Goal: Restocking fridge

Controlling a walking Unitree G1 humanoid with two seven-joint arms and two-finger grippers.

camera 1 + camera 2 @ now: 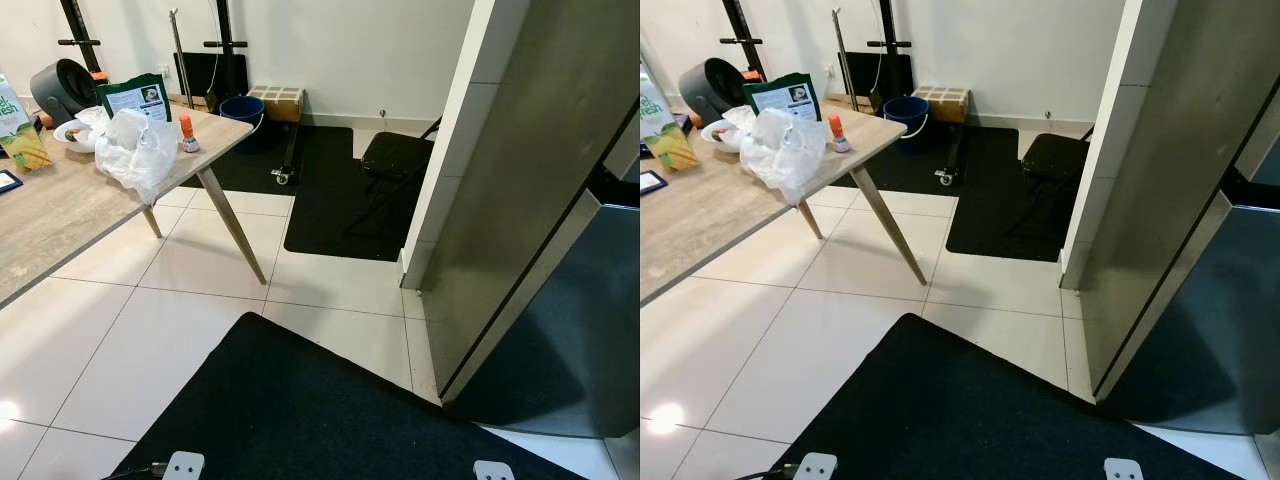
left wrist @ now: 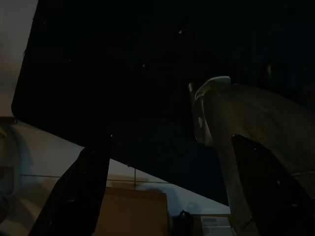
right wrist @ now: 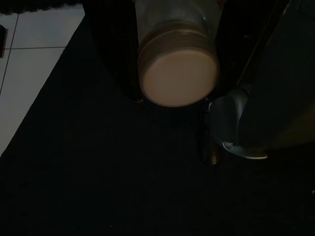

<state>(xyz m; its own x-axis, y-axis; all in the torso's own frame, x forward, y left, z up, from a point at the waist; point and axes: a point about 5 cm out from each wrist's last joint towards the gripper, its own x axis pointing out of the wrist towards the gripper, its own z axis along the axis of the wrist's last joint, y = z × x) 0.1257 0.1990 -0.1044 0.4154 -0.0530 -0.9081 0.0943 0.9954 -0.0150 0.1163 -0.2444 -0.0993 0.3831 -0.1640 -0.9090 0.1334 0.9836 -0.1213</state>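
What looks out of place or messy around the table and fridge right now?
Nothing is spilled or broken. The crumpled white plastic bag sits at the wooden table's edge and partly overhangs it, so it might slide off. The right gripper holds a jar with a beige lid above the black mat.

Green letters reading "fresh" are showing on the white-and-yellow juice carton [image 1: 662, 128] standing at the wooden table's [image 1: 700, 215] left edge. The dark green pouch [image 1: 136, 97] is carrying a white label, its print too small to read.
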